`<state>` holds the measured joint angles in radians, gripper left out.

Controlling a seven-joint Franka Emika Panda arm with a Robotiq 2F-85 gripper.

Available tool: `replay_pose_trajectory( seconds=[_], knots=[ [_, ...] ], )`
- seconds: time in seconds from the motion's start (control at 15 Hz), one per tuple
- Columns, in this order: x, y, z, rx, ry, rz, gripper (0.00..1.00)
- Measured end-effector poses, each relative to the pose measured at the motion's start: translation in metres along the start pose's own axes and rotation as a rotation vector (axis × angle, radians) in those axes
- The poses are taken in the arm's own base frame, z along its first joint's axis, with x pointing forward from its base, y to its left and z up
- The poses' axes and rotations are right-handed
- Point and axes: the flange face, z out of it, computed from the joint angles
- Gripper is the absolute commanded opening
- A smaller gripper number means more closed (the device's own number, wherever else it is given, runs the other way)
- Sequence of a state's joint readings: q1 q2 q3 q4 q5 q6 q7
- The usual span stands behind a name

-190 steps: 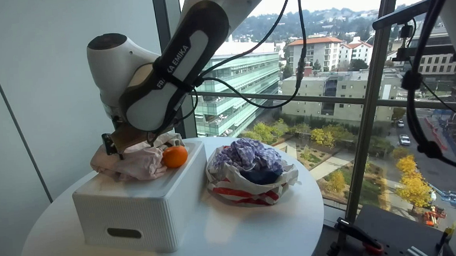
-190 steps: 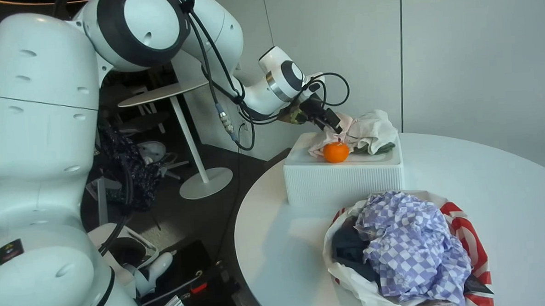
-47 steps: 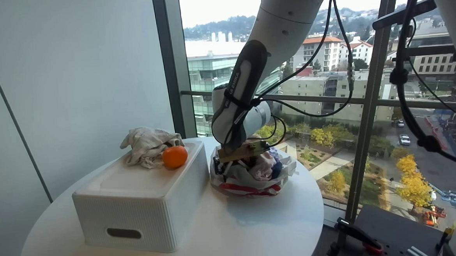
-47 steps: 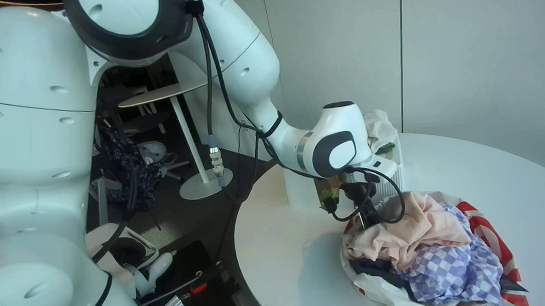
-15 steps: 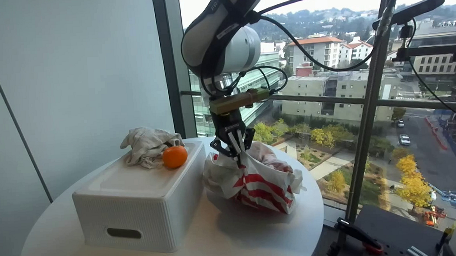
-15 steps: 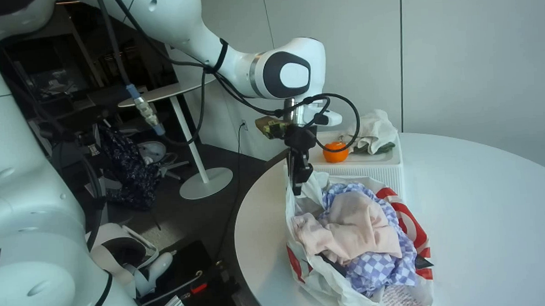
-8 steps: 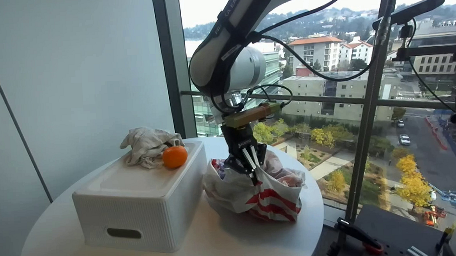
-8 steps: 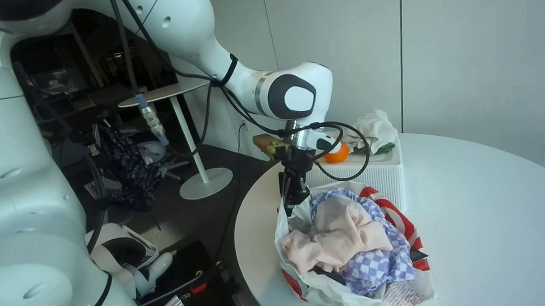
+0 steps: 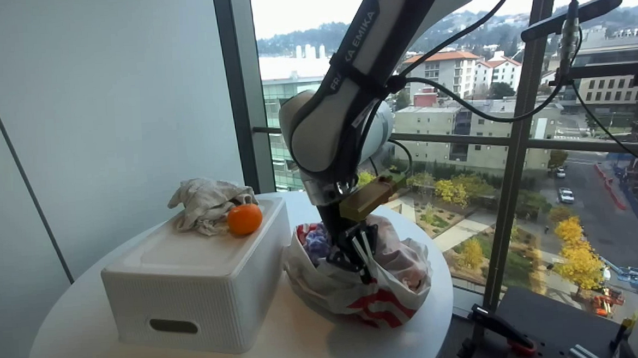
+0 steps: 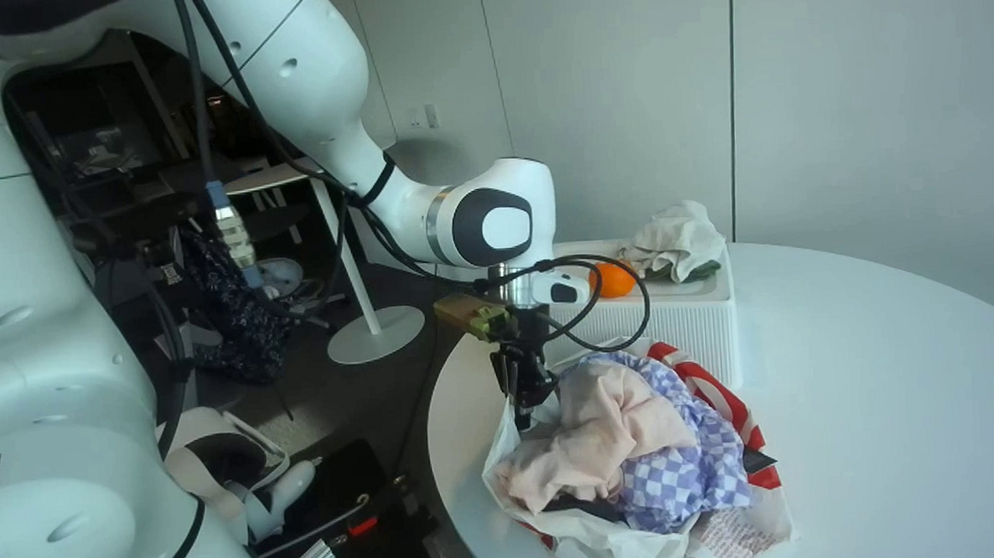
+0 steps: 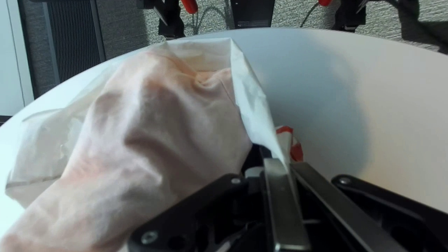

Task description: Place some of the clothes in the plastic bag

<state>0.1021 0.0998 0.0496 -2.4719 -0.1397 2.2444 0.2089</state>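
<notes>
The white and red plastic bag point(image 9: 319, 291) rests on the round table with its mouth open upward. My gripper point(image 9: 365, 275) points down at the bag's near side and is shut on its rim. In the wrist view a thin fold of the bag point(image 11: 252, 101) runs in between the fingertips of the gripper point(image 11: 289, 163). Inside the bag lie a pink cloth point(image 10: 612, 421) on top, a purple checkered cloth point(image 10: 678, 481) and a dark cloth point(image 10: 589, 506) partly covered. A beige cloth point(image 9: 207, 205) stays crumpled on the white box.
The white ribbed box point(image 9: 175, 304) stands on the table point(image 9: 289, 347) beside the bag. An orange fruit point(image 9: 244, 219) sits on its lid, against the beige cloth. Something dark green point(image 10: 703, 270) shows beneath that cloth. A window is behind the table.
The pink cloth has gone from the box into the bag. Since about a second ago my gripper, shut on the raised bag rim, has moved lower, and the rim has come down with it.
</notes>
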Motion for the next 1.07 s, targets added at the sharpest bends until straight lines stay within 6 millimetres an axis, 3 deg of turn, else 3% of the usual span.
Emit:
replay_pose_trajectory(
  seconds=[0.07, 0.33, 0.67, 1.07],
  knots=[
    [-0.002, -0.002, 0.004, 0.002, 0.014, -0.008, 0.31],
    [-0.007, -0.011, 0.002, 0.075, 0.009, 0.007, 0.59],
    [-0.025, -0.018, -0.051, 0.177, -0.011, 0.019, 0.96],
    [-0.036, -0.033, -0.117, 0.101, 0.213, 0.072, 1.0]
  ],
)
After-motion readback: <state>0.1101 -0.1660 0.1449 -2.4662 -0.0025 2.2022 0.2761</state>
